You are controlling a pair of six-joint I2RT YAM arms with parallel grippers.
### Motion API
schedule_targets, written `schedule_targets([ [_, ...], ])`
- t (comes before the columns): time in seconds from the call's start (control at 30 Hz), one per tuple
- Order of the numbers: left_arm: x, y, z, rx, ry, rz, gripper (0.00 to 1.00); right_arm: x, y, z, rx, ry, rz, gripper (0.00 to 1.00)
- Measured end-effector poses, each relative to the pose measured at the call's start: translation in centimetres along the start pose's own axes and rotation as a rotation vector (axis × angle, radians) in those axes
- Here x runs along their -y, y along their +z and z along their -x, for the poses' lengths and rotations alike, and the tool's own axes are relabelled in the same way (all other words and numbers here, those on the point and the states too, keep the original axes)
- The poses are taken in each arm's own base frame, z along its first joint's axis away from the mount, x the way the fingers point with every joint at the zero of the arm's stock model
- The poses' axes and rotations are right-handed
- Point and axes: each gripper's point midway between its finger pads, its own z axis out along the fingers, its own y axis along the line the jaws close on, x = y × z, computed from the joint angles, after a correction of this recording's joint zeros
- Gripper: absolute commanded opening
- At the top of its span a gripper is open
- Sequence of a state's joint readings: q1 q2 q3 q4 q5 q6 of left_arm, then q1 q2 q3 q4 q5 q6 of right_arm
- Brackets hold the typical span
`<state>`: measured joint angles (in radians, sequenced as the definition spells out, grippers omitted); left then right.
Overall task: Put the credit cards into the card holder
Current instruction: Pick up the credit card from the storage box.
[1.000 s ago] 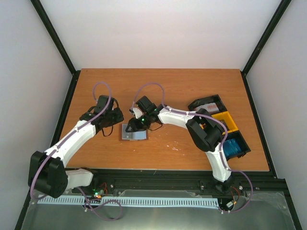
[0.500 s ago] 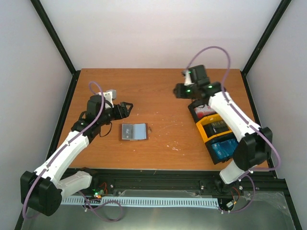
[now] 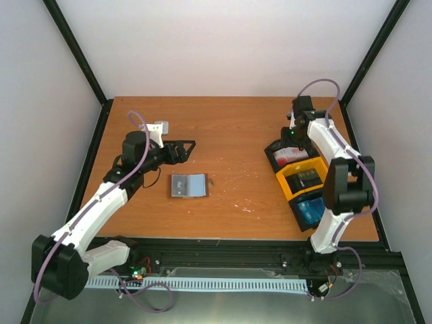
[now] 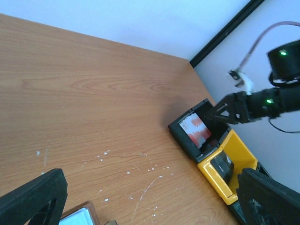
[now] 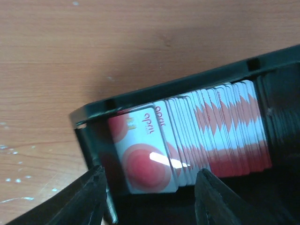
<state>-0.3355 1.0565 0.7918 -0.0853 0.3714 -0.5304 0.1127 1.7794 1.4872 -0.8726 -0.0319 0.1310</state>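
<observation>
Card holder (image 3: 188, 185) lies open flat, grey-blue inside up, ctr-left; red/white credit cards (image 5: 140, 161) stand stacked on edge, far right.

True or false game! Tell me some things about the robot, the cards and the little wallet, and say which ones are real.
1. The card holder lies open on the table. True.
2. The left fingers hold a card. False: they are wide open and empty.
3. The red and white credit cards stand in a black tray. True.
4. The right fingers hover over the yellow tray. False: they are at the black tray, next to the yellow tray, open on either side of the front cards.
</observation>
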Motion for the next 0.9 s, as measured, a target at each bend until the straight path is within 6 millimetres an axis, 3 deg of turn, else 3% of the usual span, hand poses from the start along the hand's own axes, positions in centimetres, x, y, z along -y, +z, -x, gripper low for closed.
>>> schedule_targets([
  [0.2, -0.9, 3.5, -1.2, -0.077, -0.021, -0.036, 1.00, 1.3, 5.2, 0.3, -0.115, -0.008, 0.011, 0.54],
  [0.33, -1.5, 6.4, -1.6, -0.130, -0.038, -0.061, 1.00, 1.0, 7.0, 0.2, -0.160, -0.026, 0.032, 0.52],
  [0.53, -2.9, 10.1, -2.0, -0.195, -0.062, -0.055, 0.99, 0.9, 8.6, -0.8, -0.215, -0.040, 0.044, 0.39],
  [0.9, -3.0, 10.7, -2.9, -0.229, -0.068, -0.074, 1.00, 0.5, 9.4, -2.0, -0.229, -0.052, 0.072, 0.47],
])
